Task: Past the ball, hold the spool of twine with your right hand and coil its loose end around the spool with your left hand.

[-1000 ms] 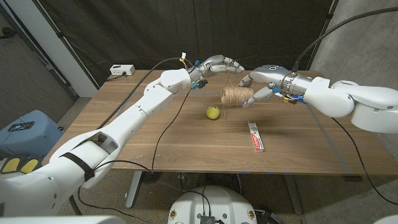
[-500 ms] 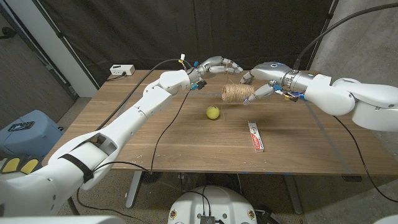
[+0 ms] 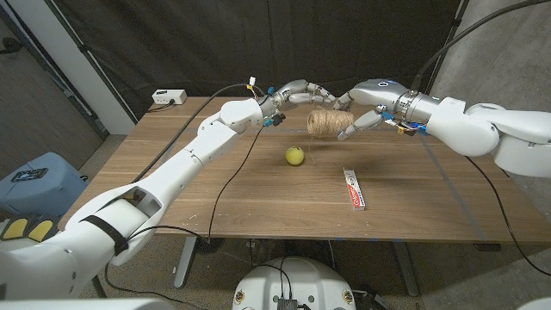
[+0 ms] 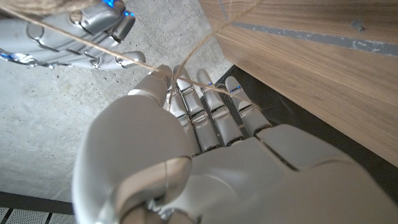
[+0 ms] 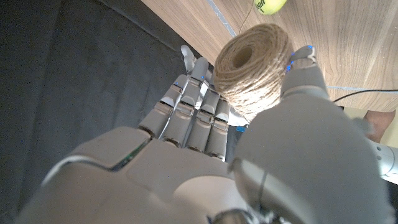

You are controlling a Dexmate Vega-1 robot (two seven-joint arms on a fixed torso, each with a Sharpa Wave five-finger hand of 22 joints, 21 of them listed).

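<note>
Spool of twine (image 3: 325,123) lifted in right robot hand (image 3: 366,105), left robot hand (image 3: 303,91) pinching strand (image 4: 134,60)

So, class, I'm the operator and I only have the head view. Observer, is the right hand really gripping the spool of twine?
Observer: Yes. In the right wrist view the right hand grips the spool of twine between thumb and fingers.
Operator: And the loose end?
Observer: In the left wrist view the loose end bends at the left hand's fingertips, apparently pinched there.
Operator: Slack?
Observer: No, it runs straight on both sides of the bend.
</note>
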